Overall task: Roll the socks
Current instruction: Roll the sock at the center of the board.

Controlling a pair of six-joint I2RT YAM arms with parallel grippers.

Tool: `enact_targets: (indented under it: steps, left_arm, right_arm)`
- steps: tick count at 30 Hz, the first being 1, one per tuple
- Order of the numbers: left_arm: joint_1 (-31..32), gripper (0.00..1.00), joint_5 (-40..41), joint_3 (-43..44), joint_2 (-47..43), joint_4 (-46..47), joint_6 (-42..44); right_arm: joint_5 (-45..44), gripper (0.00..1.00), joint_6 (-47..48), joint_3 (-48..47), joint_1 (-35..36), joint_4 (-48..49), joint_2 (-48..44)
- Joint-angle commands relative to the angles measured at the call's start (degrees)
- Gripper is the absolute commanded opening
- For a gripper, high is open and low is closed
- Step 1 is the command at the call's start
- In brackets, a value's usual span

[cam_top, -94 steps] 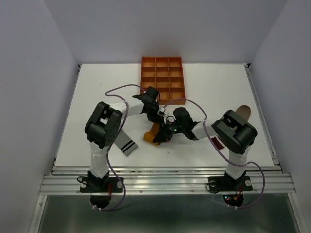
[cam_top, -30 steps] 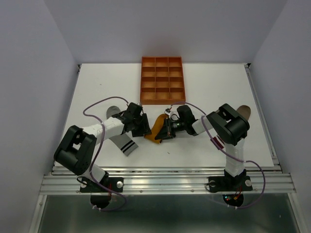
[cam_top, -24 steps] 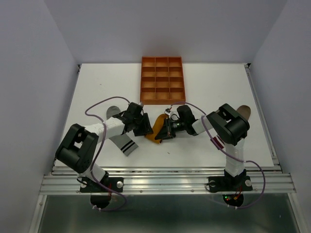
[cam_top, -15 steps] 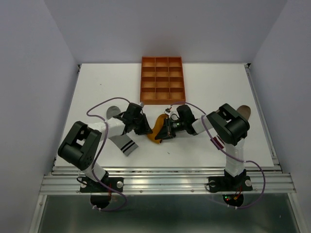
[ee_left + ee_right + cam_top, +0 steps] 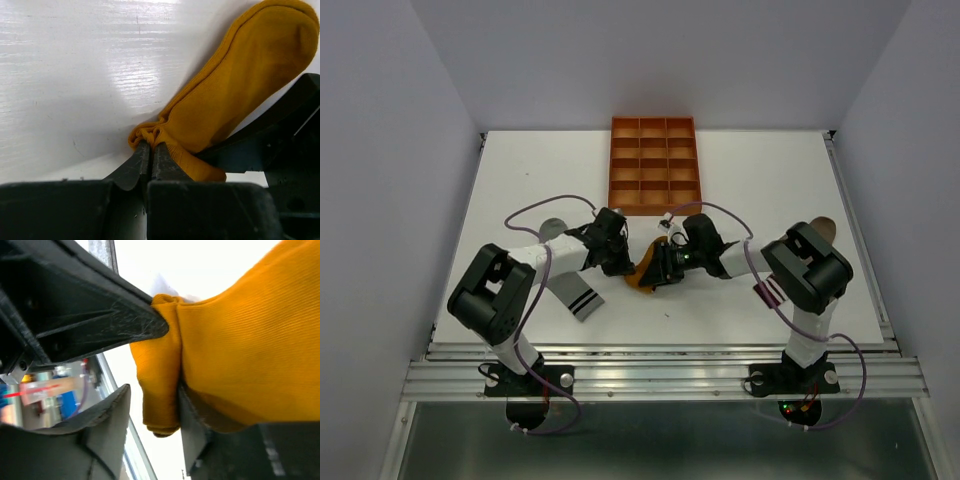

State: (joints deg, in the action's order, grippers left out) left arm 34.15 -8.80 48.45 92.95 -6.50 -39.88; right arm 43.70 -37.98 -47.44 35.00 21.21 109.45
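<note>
Room: pale lilac walls (image 5: pixel 380 150) close in around a white table (image 5: pixel 770 180).
Far centre: an orange compartmented tray (image 5: pixel 614 170) lies flat, well apart from all 3 socks.
Middle: the mustard sock (image 5: pixel 642 272) lies on the table on the near side of the tray. Its rounded toe points away from my left wrist camera, and 1 edge is bunched into a fold.
Pinch: my left claw (image 5: pixel 150 150) has its fingers pressed together on that bunched fold, low at the table surface.
Gap: my right claw (image 5: pixel 152 390) has its fingers spread. A folded lip of the mustard sock hangs between them, touching 1 finger and apart from the other.
Meeting point: the 2 claws face each other from left and right. The tip of the left claw grips the sock just beside the right claw's fingers.
Near left: the grey sock (image 5: pixel 575 295) lies flat, crossed over by my left arm (image 5: pixel 545 258), with its black-and-white striped cuff toward the near edge.
Right: the taupe-brown sock (image 5: pixel 823 229) is mostly hidden behind my right arm (image 5: pixel 800 265); only its rounded end and striped cuff show.
</note>
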Motion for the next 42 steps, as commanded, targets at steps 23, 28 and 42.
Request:
enact_targets:
  steps: [23,28,42]
  left_arm:
    - [2.8,0.0,3.9,3.1,1.6,-12.9,3.9]
    - [2.8,0.0,3.3,3.4,2.0,-13.3,3.9]
    - [2.9,0.0,2.7,3.0,1.7,-13.1,3.8]
  right_arm:
    - [-19.9,0.62,29.6,4.8,9.0,-6.9,-23.2]
    - [-27.6,0.61,35.1,1.9,13.9,-10.5,-20.7]
    - [-40.9,0.61,40.8,-1.0,20.6,-12.5,-18.0]
